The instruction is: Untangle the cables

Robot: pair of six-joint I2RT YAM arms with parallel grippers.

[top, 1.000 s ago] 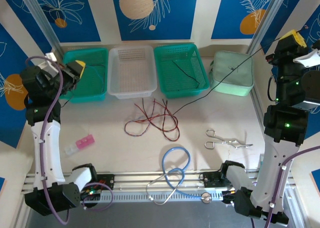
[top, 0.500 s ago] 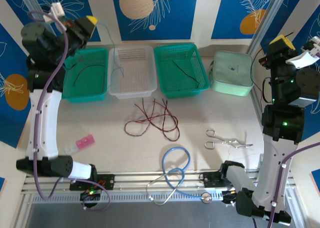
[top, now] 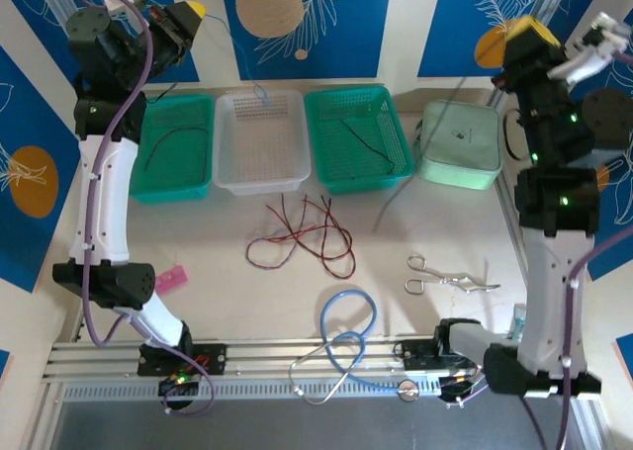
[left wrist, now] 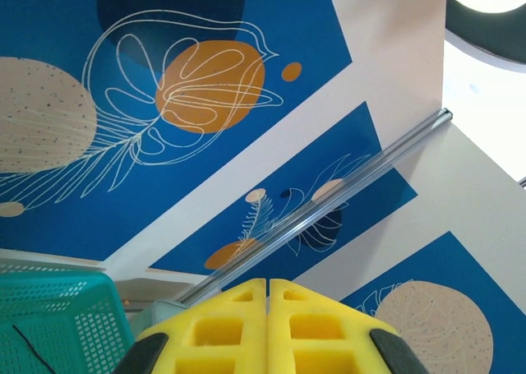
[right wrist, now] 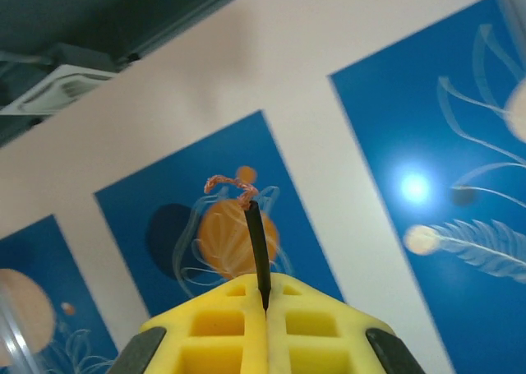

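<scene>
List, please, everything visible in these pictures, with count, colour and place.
Teal mesh baskets: two, table's far edge, a black cable in each.
White mesh basket: one, between them.
Pale green lidded box: one, far right.
Red and black cable tangle: one, table centre.
Silver metal forceps: one, right of tangle.
Light-blue tube loop: one, near edge.
Pink block: one, left.
Left gripper: shut, raised, thin greyish cable hanging from it.
Right gripper: shut on black-insulated cable, raised.
</scene>
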